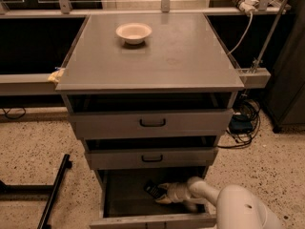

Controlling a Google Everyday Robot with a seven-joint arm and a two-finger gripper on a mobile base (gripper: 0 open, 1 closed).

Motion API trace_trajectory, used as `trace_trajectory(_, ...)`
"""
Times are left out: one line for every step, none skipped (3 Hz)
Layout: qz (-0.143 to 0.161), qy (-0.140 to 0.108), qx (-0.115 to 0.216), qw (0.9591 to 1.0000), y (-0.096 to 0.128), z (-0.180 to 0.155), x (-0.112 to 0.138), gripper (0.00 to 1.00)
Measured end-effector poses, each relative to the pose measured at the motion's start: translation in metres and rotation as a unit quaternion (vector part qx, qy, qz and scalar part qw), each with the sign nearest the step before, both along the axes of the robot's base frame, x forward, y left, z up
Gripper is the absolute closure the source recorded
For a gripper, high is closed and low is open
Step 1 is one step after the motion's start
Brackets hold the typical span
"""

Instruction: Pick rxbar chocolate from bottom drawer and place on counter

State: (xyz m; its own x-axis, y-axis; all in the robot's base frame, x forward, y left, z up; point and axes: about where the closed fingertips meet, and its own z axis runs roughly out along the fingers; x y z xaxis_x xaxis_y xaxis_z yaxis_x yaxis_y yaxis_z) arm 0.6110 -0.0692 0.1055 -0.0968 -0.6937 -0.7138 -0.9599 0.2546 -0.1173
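The gripper (162, 193) is in the bottom drawer (152, 221), lower centre, touching the bar (151, 190) — I cannot tell if the jaws grip it. A thin pinch could drop it — or the lift could hit the middle drawer (152, 157).

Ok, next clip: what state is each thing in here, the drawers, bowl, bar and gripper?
bottom drawer: pulled wide open.
middle drawer: partly open.
top drawer: partly open.
rxbar chocolate: lying inside the bottom drawer, not yet on the counter.
bowl: upright on the counter, looks empty.
gripper: inside the bottom drawer, right at the rxbar chocolate.
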Motion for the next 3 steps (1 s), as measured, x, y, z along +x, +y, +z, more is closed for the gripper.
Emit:
trace_trajectory(-0.004,0.010,-0.007,0.9999,-0.002,0.000,-0.001,0.86)
trace_trajectory(-0.004,0.013,-0.009,0.9999,-0.002,0.001,-0.002,1.00)
trace_trajectory(-0.002,0.023,-0.010,0.9997,-0.009,0.010,-0.008,1.00)
